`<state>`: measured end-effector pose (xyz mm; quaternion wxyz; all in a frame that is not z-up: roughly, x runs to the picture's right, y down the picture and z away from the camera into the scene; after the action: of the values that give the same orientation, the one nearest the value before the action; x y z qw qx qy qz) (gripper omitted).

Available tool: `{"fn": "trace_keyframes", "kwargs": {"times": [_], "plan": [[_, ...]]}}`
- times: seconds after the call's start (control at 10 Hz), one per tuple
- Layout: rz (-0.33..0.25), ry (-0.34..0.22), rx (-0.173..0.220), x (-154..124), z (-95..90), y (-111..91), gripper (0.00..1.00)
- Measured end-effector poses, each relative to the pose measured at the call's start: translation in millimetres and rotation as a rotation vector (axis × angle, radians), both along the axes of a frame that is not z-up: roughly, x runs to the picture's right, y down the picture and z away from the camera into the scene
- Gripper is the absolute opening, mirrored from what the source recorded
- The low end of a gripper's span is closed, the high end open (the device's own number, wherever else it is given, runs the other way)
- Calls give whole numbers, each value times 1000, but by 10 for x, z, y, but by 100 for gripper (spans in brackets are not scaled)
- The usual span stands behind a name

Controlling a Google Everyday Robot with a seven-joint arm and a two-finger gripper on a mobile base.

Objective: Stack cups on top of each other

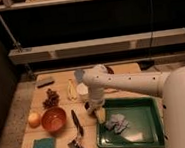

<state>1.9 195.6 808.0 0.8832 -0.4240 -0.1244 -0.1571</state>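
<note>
A pale blue-grey cup (79, 74) stands at the back of the wooden table (33, 100), just left of my arm's elbow. In front of it a white cup (82, 91) shows partly, pressed against the left side of my white forearm. A dark round thing (108, 69) behind the arm may be the steel cup; most of it is hidden. My gripper (94, 108) points down at the table, beside the left rim of the green tray (144, 143) and below the white cup.
An orange-red bowl (54, 119) sits front left with a yellow fruit (34, 118) beside it. A teal sponge (44, 145), a brush (76, 144) and a black utensil (76, 122) lie near the front edge. A banana (71, 89) and a dark cluster (51, 99) lie further back. Grey cloth (115, 122) lies in the tray.
</note>
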Motion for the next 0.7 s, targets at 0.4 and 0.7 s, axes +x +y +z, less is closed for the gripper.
{"fn": "trace_keyframes", "kwargs": {"times": [0.4,0.7], "plan": [[1,-3,-4,-24,0,12,61],[3,-3,-6,-21,-7,15,61]]}}
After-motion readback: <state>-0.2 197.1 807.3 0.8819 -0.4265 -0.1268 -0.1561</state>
